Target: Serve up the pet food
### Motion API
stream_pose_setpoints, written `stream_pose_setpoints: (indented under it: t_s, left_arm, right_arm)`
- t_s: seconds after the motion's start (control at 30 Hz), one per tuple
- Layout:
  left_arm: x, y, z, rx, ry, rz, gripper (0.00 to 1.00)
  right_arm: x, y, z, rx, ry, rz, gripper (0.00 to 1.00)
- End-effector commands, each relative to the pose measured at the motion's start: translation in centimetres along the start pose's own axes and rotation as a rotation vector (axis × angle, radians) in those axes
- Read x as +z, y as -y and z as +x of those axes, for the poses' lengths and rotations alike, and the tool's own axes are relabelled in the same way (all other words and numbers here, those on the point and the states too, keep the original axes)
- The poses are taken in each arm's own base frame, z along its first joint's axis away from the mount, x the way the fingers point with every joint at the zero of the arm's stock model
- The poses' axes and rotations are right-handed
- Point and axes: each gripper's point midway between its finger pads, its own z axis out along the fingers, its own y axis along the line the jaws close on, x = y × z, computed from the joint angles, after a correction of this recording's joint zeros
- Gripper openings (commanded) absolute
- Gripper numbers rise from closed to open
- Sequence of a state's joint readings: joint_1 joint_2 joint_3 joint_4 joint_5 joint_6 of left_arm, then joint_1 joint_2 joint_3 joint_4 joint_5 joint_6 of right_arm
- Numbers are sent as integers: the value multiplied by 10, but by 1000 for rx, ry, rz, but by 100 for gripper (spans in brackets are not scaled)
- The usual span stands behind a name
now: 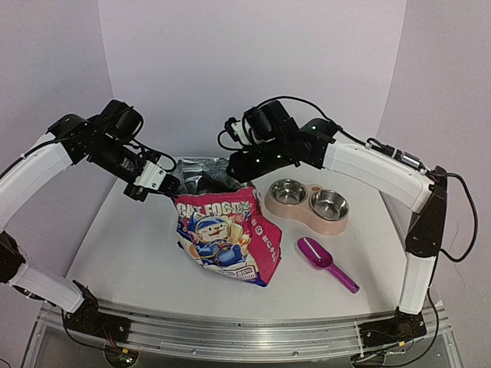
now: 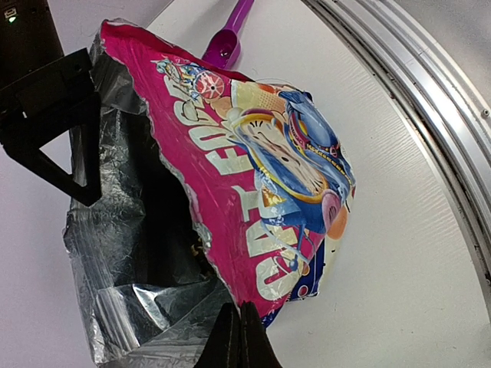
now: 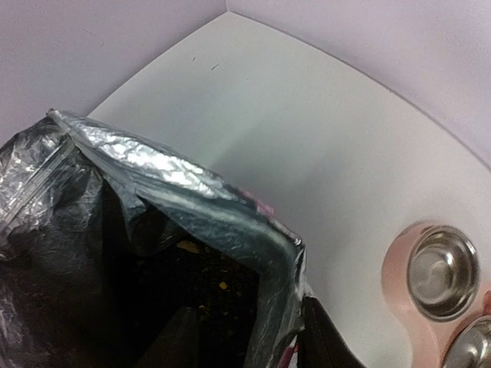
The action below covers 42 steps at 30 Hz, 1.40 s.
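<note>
The pink, blue and white "CAT FOOD" pouch (image 1: pixel 226 234) stands at the middle of the table, its silver-lined top torn open. My left gripper (image 1: pixel 173 186) is shut on the pouch's left rim; in the left wrist view the fingertips (image 2: pixel 236 337) pinch the edge of the pouch (image 2: pixel 261 176). My right gripper (image 1: pixel 230 172) is at the right side of the mouth. In the right wrist view it (image 3: pixel 245 345) is open, one finger inside and one outside the foil wall (image 3: pixel 199 199). Dark kibble (image 3: pixel 207 284) shows dimly deep inside.
A pink double-bowl feeder (image 1: pixel 294 209) with steel bowls stands right of the pouch; one bowl (image 3: pixel 441 268) and part of the other show in the right wrist view. A magenta scoop (image 1: pixel 326 263) lies in front of the feeder, and also shows in the left wrist view (image 2: pixel 230 38). Walls enclose the back and sides.
</note>
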<state>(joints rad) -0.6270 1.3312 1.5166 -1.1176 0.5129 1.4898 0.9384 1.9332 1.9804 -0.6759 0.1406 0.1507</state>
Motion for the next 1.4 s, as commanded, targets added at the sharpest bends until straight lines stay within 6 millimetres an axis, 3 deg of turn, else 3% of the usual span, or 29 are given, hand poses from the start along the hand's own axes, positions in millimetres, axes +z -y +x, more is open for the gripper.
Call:
stream_pose_setpoints:
  t_s: [0.0,0.07,0.1,0.23,0.5,0.63,0.7,0.73,0.83,0.9,0.97,1.0,1.13,1.2,1.23,1.37]
  left_arm:
    - [-20,-5,-11,6,7,-44,0]
    - [-23,-6,-12,2,6,-47,0]
    - [-25,-7,-13,2,7,-51,0]
    - [-29,-8,-14,-1,-5,-61,0]
    - [-34,-10,-18,-17,4,-75,0]
    - [-32,-7,-20,-20,25,-84,0]
    - [-33,-8,-23,-23,42,-92,0]
    - [-34,-9,-25,-26,54,-99,1]
    - [-37,-13,-34,-42,97,-115,16]
    - [-39,-14,-39,-58,123,-117,29]
    - [-41,-14,-44,-71,145,-116,40]
    - [-42,-14,-45,-79,153,-117,45]
    - [-48,-15,-54,-122,191,-120,57]
    - [-52,-17,-59,-144,213,-125,61]
    - [-54,-19,-62,-155,224,-131,62]
    - [-60,-31,-67,-179,246,-177,66]
  right_arm:
    - [-3,29,-24,54,76,179,17]
    - [-6,33,-31,74,98,205,2]
    - [-7,35,-34,84,110,218,0]
    - [-13,39,-47,126,153,243,0]
    - [-12,10,-48,110,130,80,0]
    - [-44,20,-51,123,159,94,18]
    - [-67,41,-46,165,166,116,30]
    - [-75,54,-37,191,153,129,36]
    - [-85,107,22,306,35,206,54]
    - [-90,138,75,364,-82,271,73]
    - [-91,155,131,393,-210,312,94]
    - [-91,159,157,388,-269,327,98]
    - [-96,161,242,295,-455,347,98]
    - [-101,168,242,265,-420,362,98]
    - [-102,162,234,187,-393,310,97]
    - [-106,173,212,-74,-378,330,97]
